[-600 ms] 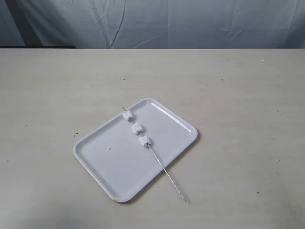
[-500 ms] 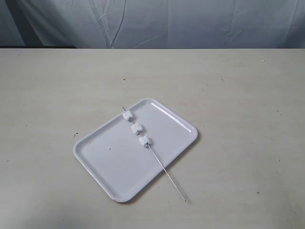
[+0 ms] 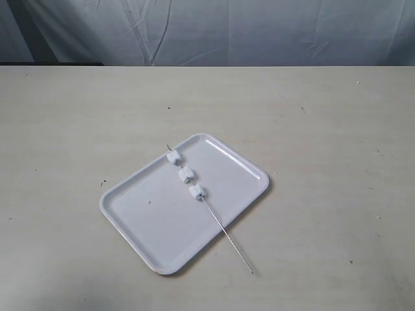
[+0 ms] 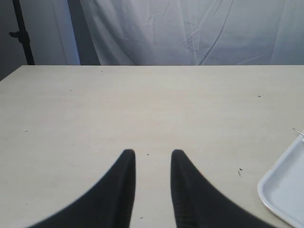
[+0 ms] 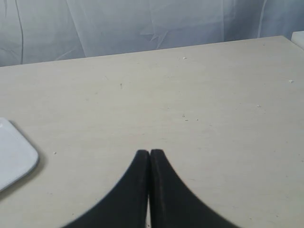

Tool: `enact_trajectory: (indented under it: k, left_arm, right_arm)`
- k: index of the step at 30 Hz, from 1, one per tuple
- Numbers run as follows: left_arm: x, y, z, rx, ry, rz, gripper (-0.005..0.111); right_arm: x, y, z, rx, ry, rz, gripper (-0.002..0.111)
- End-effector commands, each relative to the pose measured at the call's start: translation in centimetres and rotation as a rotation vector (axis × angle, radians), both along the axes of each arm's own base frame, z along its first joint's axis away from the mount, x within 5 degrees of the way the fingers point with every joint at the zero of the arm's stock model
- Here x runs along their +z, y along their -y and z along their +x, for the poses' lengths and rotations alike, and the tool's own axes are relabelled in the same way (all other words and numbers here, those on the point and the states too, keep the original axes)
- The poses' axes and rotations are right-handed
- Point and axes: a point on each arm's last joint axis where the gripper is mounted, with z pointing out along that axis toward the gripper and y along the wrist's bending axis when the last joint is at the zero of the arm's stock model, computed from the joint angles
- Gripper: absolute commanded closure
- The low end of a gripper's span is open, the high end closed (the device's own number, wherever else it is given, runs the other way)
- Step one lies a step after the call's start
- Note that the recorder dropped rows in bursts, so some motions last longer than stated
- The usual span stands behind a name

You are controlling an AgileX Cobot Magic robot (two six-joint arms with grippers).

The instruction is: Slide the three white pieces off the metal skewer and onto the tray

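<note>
The white tray (image 3: 149, 227) lies on the table near the middle of the exterior view. Across it rests the metal skewer (image 3: 227, 236), one end past the tray's far rim, the other out on the table toward the front. Three white pieces (image 3: 186, 173) are threaded on its far half, over the tray. Neither arm shows in the exterior view. My left gripper (image 4: 151, 153) is open over bare table, with a corner of the tray (image 4: 285, 187) and the skewer tip (image 4: 298, 130) off to one side. My right gripper (image 5: 150, 152) is shut on nothing, a tray corner (image 5: 16, 156) beside it.
The pale table (image 3: 324, 129) stretches wide on all sides of the tray, dotted with small dark specks. A grey-white cloth backdrop (image 3: 227, 29) hangs behind the table's far edge. A black stand pole (image 4: 21, 28) is visible in the left wrist view.
</note>
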Motion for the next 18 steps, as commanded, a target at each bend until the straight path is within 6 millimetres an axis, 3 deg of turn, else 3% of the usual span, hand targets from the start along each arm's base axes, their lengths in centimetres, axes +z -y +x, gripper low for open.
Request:
enact_trajectory:
  k: [1, 12, 18]
  left_arm:
    - [0.0, 0.0, 0.0, 0.000, 0.015, 0.000, 0.081]
    - [0.1, 0.0, 0.0, 0.001, 0.025, 0.016, 0.081]
    - [3.3, 0.0, 0.1, 0.005, 0.374, -0.049, 0.081]
  right_arm:
    - [0.0, 0.0, 0.0, -0.003, 0.012, -0.010, 0.109]
    - [0.2, 0.0, 0.0, -0.004, 0.028, -0.009, 0.109]
    - [3.2, 0.1, 0.3, -0.008, 0.368, -0.005, 0.109]
